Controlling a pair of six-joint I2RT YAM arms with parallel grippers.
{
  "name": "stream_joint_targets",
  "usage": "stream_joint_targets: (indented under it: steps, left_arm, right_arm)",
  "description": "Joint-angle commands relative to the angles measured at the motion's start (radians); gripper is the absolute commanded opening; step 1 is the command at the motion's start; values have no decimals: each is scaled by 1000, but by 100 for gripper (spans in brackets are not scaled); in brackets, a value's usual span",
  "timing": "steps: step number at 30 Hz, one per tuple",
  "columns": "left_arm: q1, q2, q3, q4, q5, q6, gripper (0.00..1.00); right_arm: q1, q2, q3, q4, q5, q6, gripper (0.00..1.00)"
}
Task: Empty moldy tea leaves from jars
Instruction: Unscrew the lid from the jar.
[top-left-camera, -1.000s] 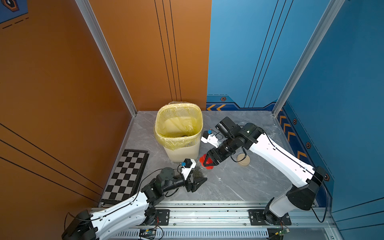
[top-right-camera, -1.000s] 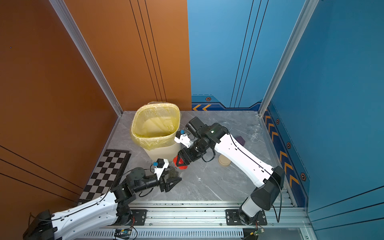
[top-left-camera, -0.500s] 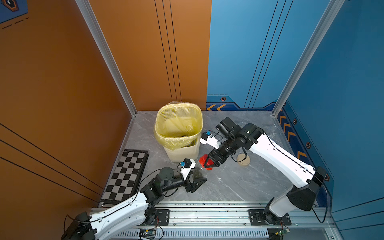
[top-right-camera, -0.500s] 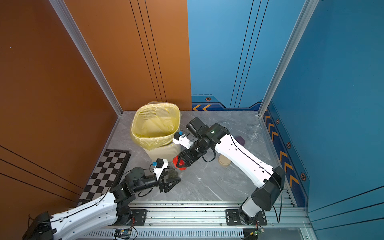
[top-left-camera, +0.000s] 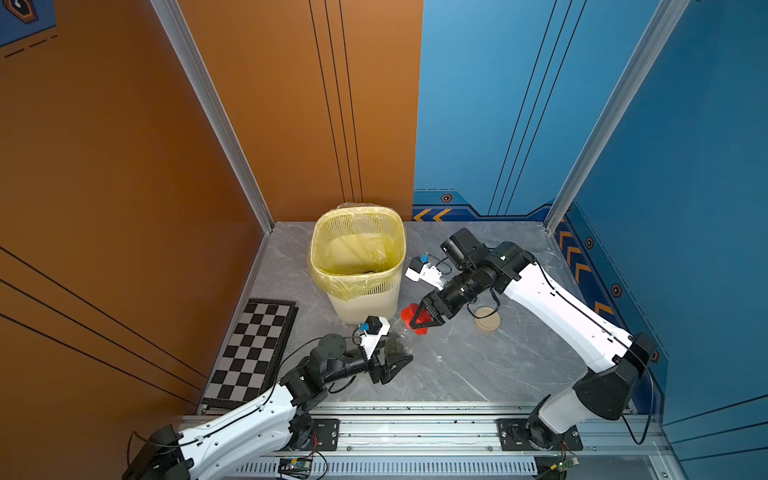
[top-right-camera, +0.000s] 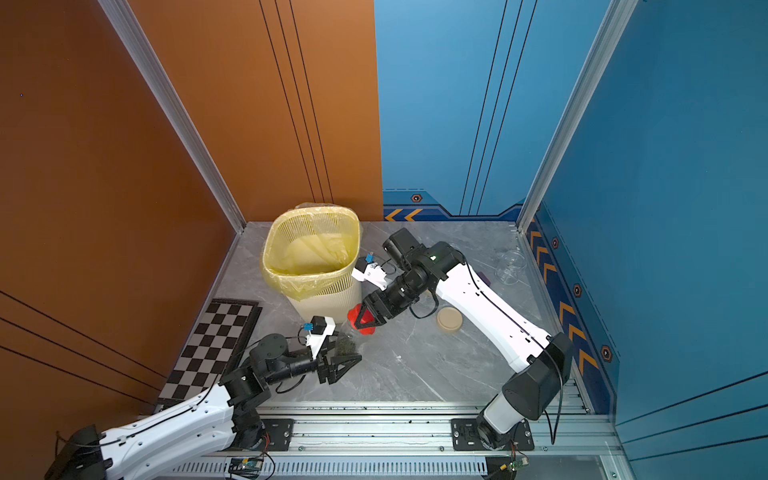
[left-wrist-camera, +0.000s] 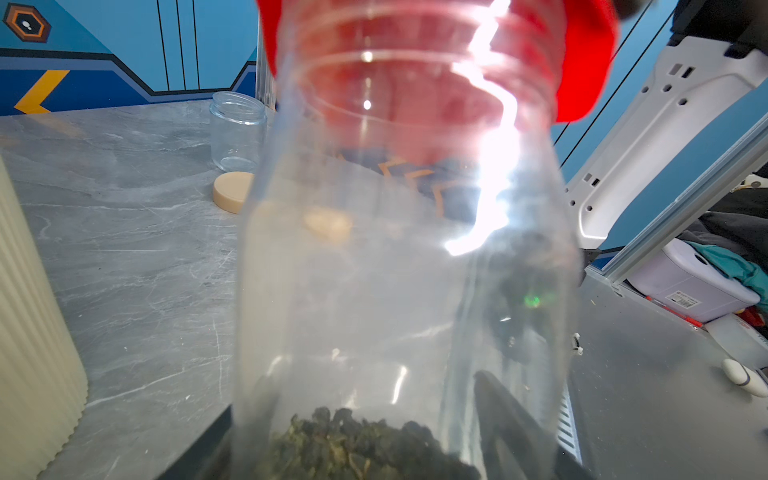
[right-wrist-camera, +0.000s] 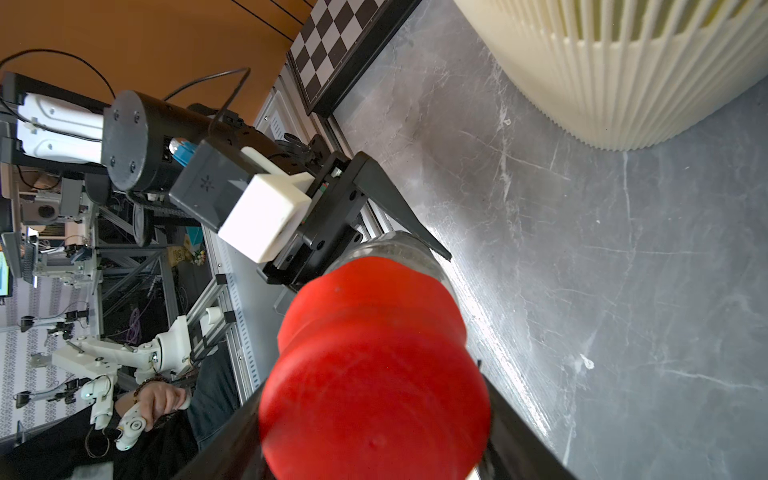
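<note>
Black fingers (left-wrist-camera: 507, 419) of the left gripper (top-left-camera: 392, 352) press on the base end of a clear glass cylindrical jar (left-wrist-camera: 407, 249), where dark green-brown tea leaves (left-wrist-camera: 353, 444) are heaped. The right gripper (top-left-camera: 417, 321) pinches the red round screw lid (right-wrist-camera: 374, 374) at the jar's neck. The jar's long axis runs from near left to far right, mouth toward the right arm. Just beyond it stands a cream slatted bin (top-left-camera: 365, 301) lined with a yellow bag (top-left-camera: 332, 286). A loose beige lid (top-left-camera: 487, 322) lies to the right, an empty lidless glass jar (left-wrist-camera: 237, 131) farther off and a chessboard (top-left-camera: 253, 345) to the left.
</note>
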Motion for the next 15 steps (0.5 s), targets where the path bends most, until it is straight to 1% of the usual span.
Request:
stream_joint_targets:
  steps: [1,9,12,15]
  left_arm:
    - [12,-10,6,26,-13,-2,59]
    - [13,-6,8,25,-13,-2,59]
    - [14,-8,5,25,-23,-2,59]
    - [13,-9,4,25,-32,-4,59]
  right_arm:
    - [-36,-43,-13,17,-42,31,57]
    - [-93,-59,-81,73,28,82,57]
    - [-132,-71,-117,132,77,135,58]
    - [-181,-100,-190,244,146,229,58]
